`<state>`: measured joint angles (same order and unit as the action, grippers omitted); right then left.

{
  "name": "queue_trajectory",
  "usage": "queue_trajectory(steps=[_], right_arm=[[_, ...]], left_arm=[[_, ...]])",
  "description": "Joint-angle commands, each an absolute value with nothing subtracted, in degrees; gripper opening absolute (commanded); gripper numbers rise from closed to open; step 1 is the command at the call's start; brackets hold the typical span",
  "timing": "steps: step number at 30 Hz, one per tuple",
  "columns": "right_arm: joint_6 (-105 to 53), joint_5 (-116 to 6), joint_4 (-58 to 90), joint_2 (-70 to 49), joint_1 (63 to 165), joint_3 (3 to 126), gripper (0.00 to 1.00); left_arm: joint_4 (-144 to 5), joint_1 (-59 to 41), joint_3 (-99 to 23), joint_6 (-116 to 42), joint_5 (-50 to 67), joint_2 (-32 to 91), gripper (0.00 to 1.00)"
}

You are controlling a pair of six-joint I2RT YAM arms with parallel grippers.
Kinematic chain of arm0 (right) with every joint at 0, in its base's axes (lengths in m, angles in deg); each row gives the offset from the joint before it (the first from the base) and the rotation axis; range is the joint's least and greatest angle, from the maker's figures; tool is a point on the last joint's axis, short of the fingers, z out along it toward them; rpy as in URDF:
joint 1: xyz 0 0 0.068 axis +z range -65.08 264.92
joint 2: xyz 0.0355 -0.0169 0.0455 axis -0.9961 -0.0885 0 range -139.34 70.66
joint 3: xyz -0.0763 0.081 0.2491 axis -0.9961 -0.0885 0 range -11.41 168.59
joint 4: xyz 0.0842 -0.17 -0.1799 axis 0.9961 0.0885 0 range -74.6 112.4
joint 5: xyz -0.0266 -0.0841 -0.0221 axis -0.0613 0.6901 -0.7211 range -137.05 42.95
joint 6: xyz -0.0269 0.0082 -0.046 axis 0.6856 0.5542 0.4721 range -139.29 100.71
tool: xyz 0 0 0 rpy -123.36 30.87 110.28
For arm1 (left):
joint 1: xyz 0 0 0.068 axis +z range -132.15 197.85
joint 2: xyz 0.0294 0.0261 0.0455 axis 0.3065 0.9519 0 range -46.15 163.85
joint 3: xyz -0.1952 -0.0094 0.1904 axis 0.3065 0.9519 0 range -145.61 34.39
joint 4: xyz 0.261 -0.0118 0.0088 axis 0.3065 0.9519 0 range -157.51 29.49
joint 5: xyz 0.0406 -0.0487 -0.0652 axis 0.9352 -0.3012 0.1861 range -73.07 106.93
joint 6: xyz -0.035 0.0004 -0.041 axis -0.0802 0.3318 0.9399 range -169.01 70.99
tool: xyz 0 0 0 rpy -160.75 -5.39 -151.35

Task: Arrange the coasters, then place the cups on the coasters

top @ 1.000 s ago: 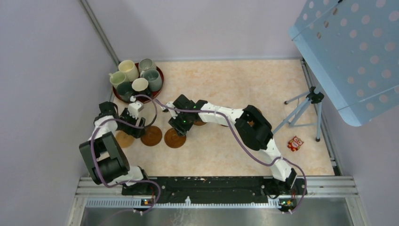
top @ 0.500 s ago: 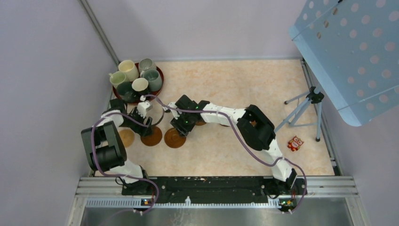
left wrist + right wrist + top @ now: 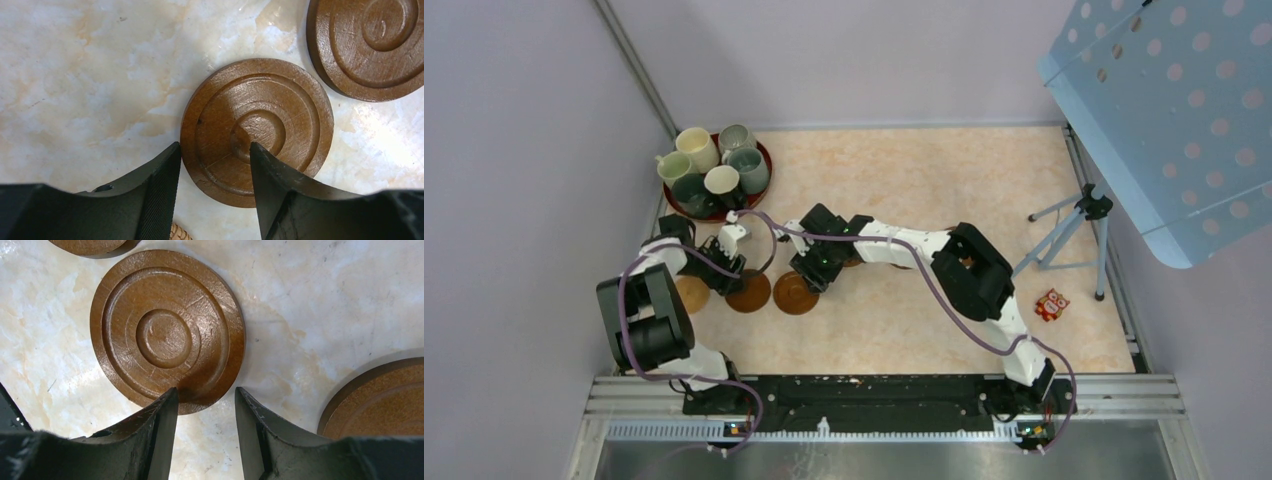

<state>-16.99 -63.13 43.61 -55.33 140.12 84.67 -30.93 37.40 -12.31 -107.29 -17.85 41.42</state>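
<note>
Left wrist: gripper [image 3: 214, 150] astride coaster [image 3: 270, 110] rim.

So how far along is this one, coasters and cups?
Early. Done: three coasters lie in a row on the table. In hand: the jaws of the left gripper straddle the rim of one coaster; the right gripper hangs over the edge of another coaster. Left: all six cups sit on the red tray, no coaster carrying one.

Six cups [image 3: 696, 148], one tray [image 3: 768, 160], at least four coasters [image 3: 795, 293]
</note>
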Motion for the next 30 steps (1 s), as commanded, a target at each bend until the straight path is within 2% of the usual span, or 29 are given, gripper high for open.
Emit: queue_trajectory(steps=[1, 8, 13, 17, 30], right_arm=[[-17.56, -63.13, 46.86, -53.22, 139.72, 82.31, 0.46], [-17.78, -63.26, 47.38, -52.33, 139.55, 82.46, 0.46], [-18.29, -64.29, 47.44, -50.54, 138.31, 82.81, 0.47], [-18.41, -64.59, 46.45, -49.46, 137.70, 83.26, 0.48], [-20.59, -64.39, 46.20, -52.62, 139.05, 87.57, 0.52]], left_arm=[[-28.49, 37.25, -11.56, -109.58, -18.50, 38.89, 0.58], [-28.35, 37.36, -11.94, -109.14, -17.86, 38.83, 0.57], [-27.34, 37.36, -13.84, -107.27, -19.03, 37.67, 0.73], [-27.89, 37.34, -14.83, -105.21, -20.10, 36.47, 0.81], [-31.10, 37.01, -14.22, -102.62, -19.72, 37.31, 0.85]])
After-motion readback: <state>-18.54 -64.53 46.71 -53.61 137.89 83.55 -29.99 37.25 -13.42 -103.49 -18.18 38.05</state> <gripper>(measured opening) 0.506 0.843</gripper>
